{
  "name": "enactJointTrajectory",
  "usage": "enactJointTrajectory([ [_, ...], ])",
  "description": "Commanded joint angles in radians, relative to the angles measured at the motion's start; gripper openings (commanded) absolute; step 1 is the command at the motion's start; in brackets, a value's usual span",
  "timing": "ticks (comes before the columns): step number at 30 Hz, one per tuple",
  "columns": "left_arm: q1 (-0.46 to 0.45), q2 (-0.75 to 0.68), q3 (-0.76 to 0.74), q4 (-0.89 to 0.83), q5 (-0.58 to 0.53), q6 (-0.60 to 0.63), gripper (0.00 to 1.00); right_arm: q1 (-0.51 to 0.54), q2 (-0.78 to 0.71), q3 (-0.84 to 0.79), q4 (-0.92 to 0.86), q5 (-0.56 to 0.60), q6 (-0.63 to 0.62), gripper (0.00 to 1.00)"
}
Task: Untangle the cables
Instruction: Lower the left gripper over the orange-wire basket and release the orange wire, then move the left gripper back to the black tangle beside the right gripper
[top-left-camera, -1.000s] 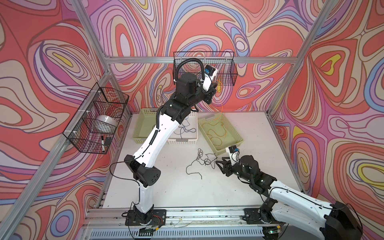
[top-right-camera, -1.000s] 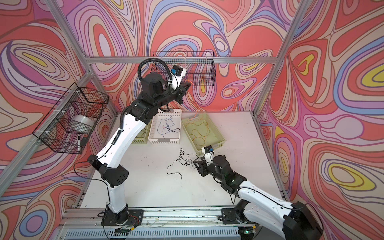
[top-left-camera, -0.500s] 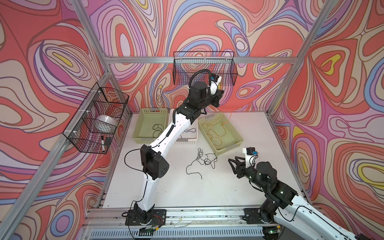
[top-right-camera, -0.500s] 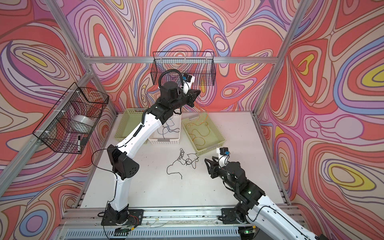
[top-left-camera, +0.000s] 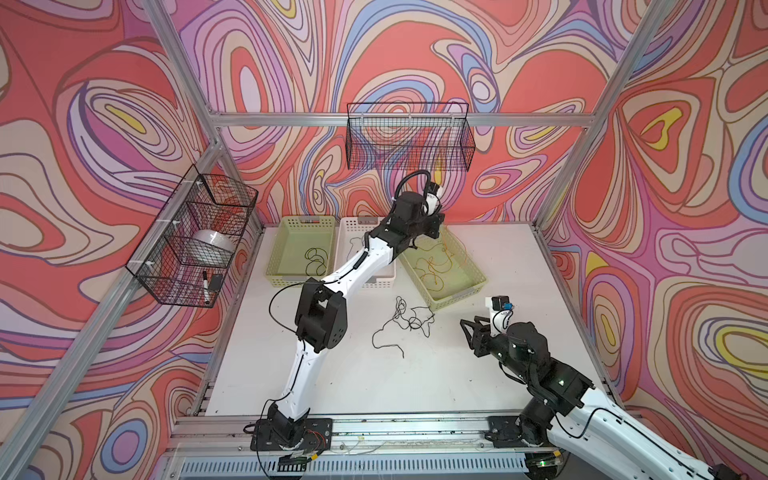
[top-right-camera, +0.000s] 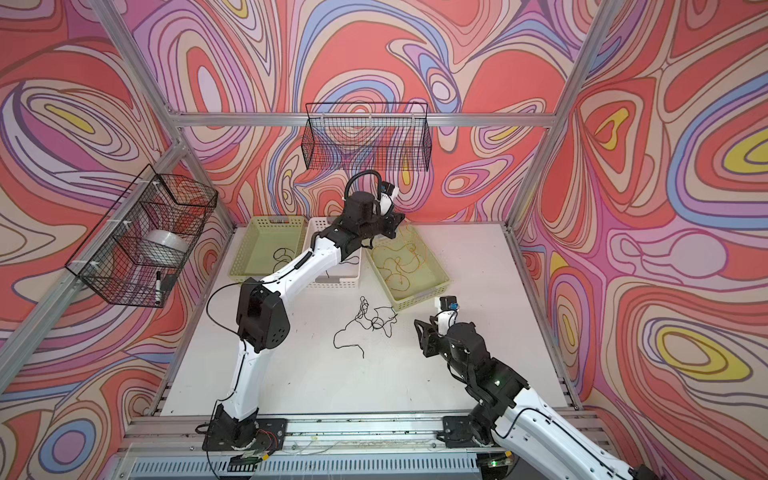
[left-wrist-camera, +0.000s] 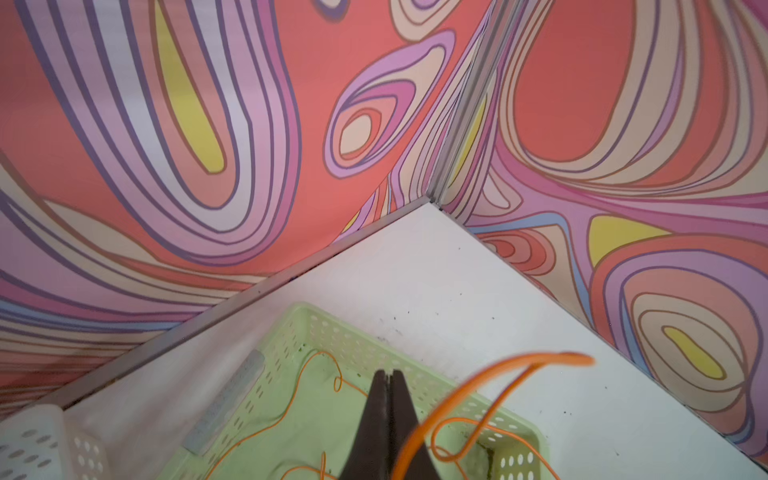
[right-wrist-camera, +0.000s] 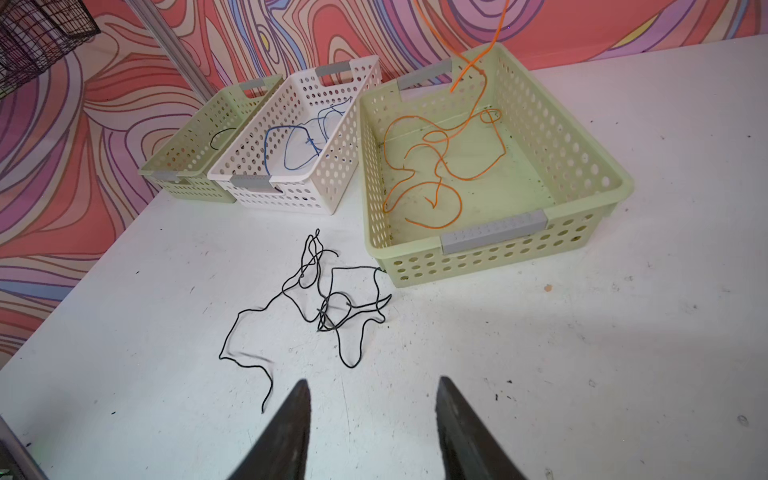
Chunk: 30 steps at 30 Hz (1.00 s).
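Observation:
A dark cable tangle (top-left-camera: 409, 320) (top-right-camera: 374, 322) (right-wrist-camera: 328, 307) lies loose on the white table. My left gripper (top-left-camera: 436, 220) (left-wrist-camera: 388, 374) hangs over the far end of the right green basket (top-left-camera: 457, 297) (right-wrist-camera: 490, 235), shut on an orange cable (left-wrist-camera: 498, 374) that trails down into it. More orange cable (top-left-camera: 436, 266) (right-wrist-camera: 436, 166) lies coiled in that basket. My right gripper (top-left-camera: 467, 322) (right-wrist-camera: 372, 386) stands open and empty low over the table, right of the tangle. Blue cable (right-wrist-camera: 299, 141) sits in the white basket (right-wrist-camera: 249, 180); a dark cable (top-left-camera: 313, 259) sits in the left green basket (top-left-camera: 299, 220).
The three baskets stand in a row at the back of the table (top-left-camera: 415, 386). A black wire basket (top-left-camera: 409, 137) hangs on the back wall, and another (top-left-camera: 195, 241) with a tape roll and a marker on the left wall. Aluminium frame posts edge the table.
My left arm has come down from near the wall basket to just over the right green basket with the orange cable. My right arm has drawn back to the right, away from the tangle.

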Motion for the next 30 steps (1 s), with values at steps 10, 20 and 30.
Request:
enactJointTrajectory([
  [10, -0.016, -0.048, -0.181, 0.036, -0.140, 0.023, 0.73, -0.002, 0.068, 0.080, -0.117, 0.140, 0.003, 0.52],
  [20, -0.029, -0.314, -0.378, -0.049, -0.185, 0.127, 1.00, -0.002, 0.196, 0.100, -0.051, 0.116, -0.013, 0.53],
  [30, -0.052, -0.615, -0.754, -0.163, -0.221, 0.132, 0.83, -0.002, 0.574, 0.181, 0.130, -0.067, -0.013, 0.52],
])
